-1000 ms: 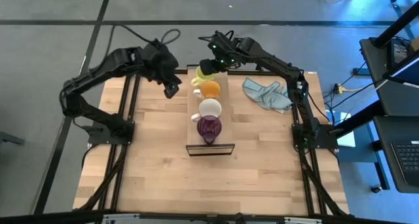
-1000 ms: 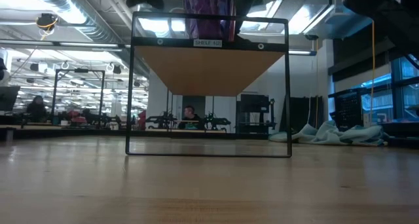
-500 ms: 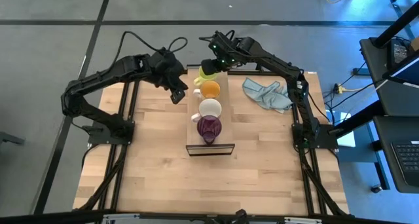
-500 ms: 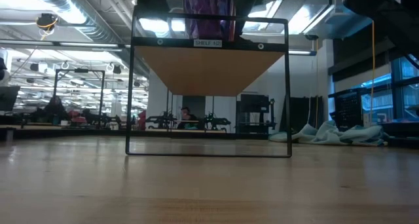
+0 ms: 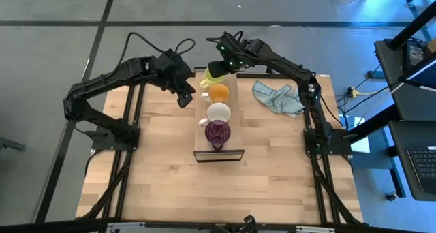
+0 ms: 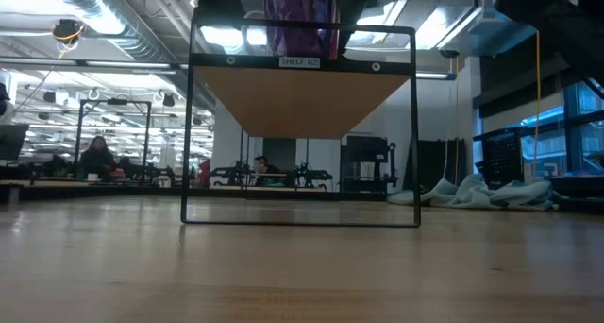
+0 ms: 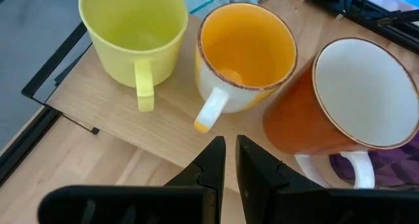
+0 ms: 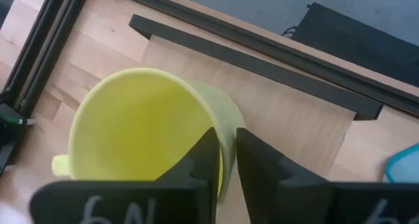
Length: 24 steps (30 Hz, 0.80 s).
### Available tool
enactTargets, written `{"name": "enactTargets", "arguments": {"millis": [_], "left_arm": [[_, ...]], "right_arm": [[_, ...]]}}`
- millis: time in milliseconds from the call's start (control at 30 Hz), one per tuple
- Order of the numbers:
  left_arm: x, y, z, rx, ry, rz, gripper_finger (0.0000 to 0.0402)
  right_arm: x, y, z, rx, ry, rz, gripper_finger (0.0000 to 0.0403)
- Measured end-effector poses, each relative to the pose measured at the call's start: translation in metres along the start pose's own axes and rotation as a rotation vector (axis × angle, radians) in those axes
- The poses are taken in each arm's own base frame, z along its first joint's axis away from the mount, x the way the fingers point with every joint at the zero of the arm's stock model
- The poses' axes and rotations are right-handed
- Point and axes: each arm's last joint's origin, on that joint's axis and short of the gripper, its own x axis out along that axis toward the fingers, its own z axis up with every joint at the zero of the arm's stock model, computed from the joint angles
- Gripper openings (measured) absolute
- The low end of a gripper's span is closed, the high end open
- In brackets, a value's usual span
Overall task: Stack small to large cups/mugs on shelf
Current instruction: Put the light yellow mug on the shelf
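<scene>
right gripper [image 8: 226, 160] jaws pinching yellow mug [image 8: 141, 129] wall | left gripper [image 7: 230, 160] jaws nearly together, empty | mugs: rigid, slick, chippable, probably best grabbed by rim

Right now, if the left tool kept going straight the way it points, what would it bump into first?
Probably the orange mug on the shelf. The left tool, fingers nearly together and empty, aims at that mug's handle, between the yellow mug and the white-inside mug. Depth is hard to judge.
</scene>
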Motion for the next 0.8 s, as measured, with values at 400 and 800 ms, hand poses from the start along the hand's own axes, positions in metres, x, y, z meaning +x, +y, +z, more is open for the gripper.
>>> {"name": "enactTargets", "arguments": {"millis": [400, 800], "left_arm": [[0.001, 0.007, 0.0, -0.009, -0.004, 0.027, 0.003], [0.035, 0.014, -0.019, -0.021, 0.051, 0.036, 0.003]], "right_arm": [[0.0, -0.001, 0.001, -0.001, -0.001, -0.002, 0.012], [-0.018, 0.001, 0.004, -0.022, -0.054, 0.023, 0.013]]}}
